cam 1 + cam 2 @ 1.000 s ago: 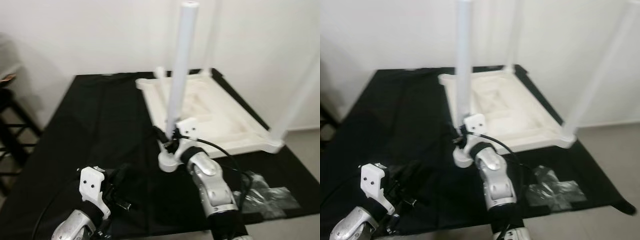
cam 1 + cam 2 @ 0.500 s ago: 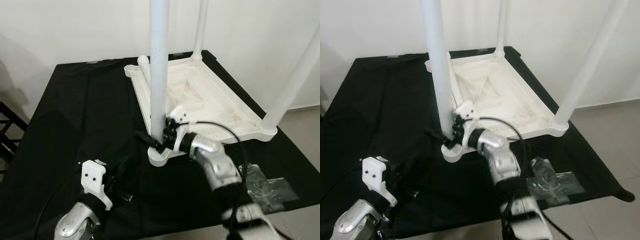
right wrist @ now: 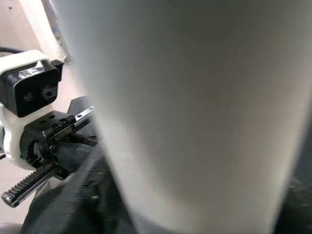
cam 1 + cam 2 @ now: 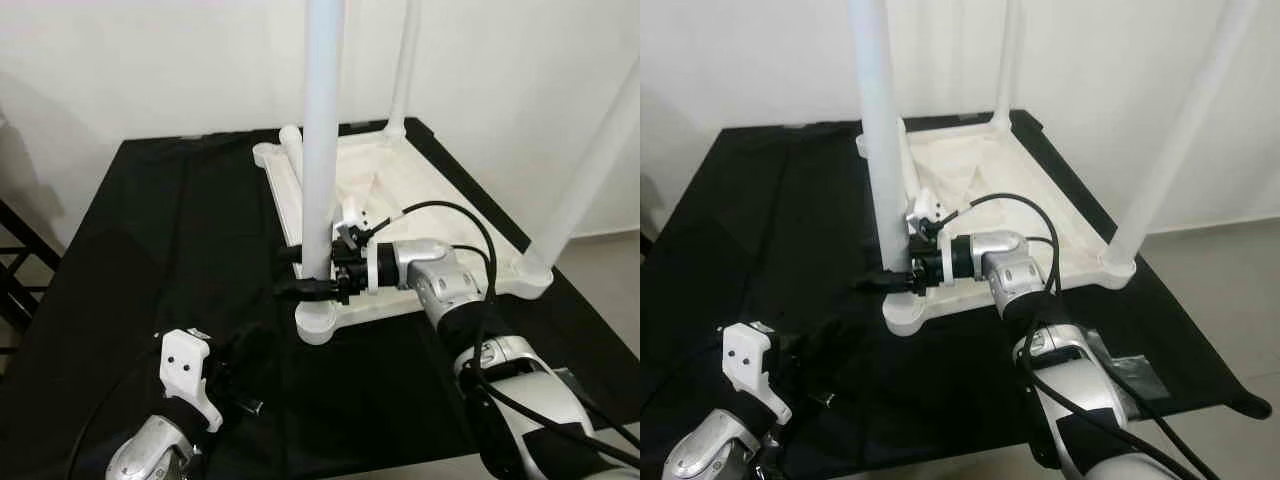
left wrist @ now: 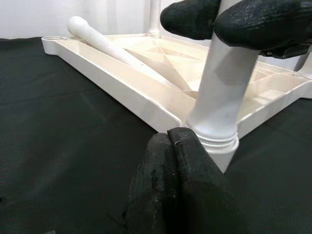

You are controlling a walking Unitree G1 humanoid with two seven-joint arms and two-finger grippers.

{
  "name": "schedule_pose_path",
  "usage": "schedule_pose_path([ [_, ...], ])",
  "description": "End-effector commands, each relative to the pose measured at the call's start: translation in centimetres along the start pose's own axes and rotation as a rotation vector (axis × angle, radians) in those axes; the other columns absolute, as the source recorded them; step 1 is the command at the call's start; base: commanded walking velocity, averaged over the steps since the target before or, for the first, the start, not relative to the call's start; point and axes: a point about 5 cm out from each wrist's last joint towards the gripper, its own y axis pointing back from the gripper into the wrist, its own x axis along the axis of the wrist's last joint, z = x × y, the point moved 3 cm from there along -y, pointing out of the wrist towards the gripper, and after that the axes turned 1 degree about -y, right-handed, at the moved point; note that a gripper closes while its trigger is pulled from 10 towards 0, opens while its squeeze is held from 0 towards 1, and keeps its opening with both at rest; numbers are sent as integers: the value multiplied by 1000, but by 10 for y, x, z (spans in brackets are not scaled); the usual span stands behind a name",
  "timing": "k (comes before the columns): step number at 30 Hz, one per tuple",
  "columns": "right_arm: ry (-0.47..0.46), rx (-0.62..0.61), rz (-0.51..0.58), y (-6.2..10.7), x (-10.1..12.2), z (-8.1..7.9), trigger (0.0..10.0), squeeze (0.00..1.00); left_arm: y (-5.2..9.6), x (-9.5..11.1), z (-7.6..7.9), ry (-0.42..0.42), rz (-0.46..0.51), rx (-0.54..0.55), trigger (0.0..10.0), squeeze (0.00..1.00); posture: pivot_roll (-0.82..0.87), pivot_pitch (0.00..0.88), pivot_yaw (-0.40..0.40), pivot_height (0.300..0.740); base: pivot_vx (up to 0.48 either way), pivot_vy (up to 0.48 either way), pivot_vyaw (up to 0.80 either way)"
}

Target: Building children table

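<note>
Near leg (image 4: 322, 150) stands upright in the front corner socket (image 4: 318, 322) of the upturned white tabletop (image 4: 420, 190), which lies on the black-draped table (image 4: 150, 240). My right claw (image 4: 312, 272) reaches in from the right, low on this leg just above the socket, one finger on each side of the tube, clamped on it. Step in hand, as I judge it: seating or twisting this leg home in its corner. Next move calls for a firm turn or downward press while the leg stays plumb, then a release without rocking it. Two more legs are up, one at the far corner (image 4: 403, 70) and one at the right corner (image 4: 585, 180). A fourth leg (image 5: 112, 46) lies loose inside the frame, not yet fitted. My left claw (image 5: 170, 195) rests low on the cloth, near the socket, fingers pressed together and holding nothing.
</note>
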Motion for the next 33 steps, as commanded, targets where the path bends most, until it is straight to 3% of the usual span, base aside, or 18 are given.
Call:
schedule_pose_path([
  [1,-20,59,-18,-9,-7,-5,0,0,0,-4,0,-2,-13,4,10000,0,45,56,0,740,0,0,0],
  [7,-12,-18,-13,2,-15,0,0,0,1,-4,0,1,-12,4,10000,0,31,65,6,740,0,0,0],
  [12,-13,-180,-15,12,-30,4,0,0,3,-3,1,2,-12,1,10000,0,25,77,4,740,0,0,0],
  [14,-74,-460,-1,5,-51,5,0,0,5,-2,0,2,-13,1,10000,0,17,84,8,740,0,0,0],
  [15,-98,-620,-14,-5,-74,-17,0,0,6,-1,-1,2,-13,2,10000,0,-2,89,19,740,0,0,0],
  [17,-98,-620,-14,-5,-74,-17,0,0,6,-1,-1,2,-13,2,10000,0,-2,89,19,740,0,0,0],
  [18,-60,-635,-69,-21,-86,-41,0,0,6,-2,-3,1,-15,2,10000,0,-11,86,22,740,0,0,0],
  [20,-44,-693,-61,-23,-85,-45,0,0,5,-2,-3,0,-17,1,10000,0,0,74,21,740,0,0,0],
  [21,-36,-744,-49,-22,-82,-40,0,0,5,-3,-3,-1,-19,0,10000,0,18,77,9,740,0,0,0],
  [24,-36,-744,-49,-22,-82,-40,0,0,5,-3,-3,-1,-19,0,10000,0,18,77,9,740,0,0,0],
  [26,-53,-803,-28,-16,-79,-27,0,0,4,-3,-3,-3,-19,0,10000,0,7,71,19,740,0,0,0],
  [28,-53,-803,-28,-16,-79,-27,0,0,4,-3,-3,-3,-19,0,10000,0,7,71,19,740,0,0,0],
  [29,-44,-761,-52,-19,-79,-27,10000,576,3,-3,-4,-2,-15,7,10000,0,10,67,17,740,0,0,0],
  [30,-44,-761,-52,-19,-79,-27,10000,576,3,-3,-4,-2,-15,7,10000,0,10,67,17,740,0,0,0],
  [31,-40,-750,-30,-20,-70,-26,10000,1000,3,-3,-4,0,-15,6,10000,0,11,65,16,740,0,0,0],
  [33,-32,-613,52,-29,-47,-21,10000,1000,2,-4,-4,1,-17,2,10000,0,12,62,17,740,0,0,0],
])
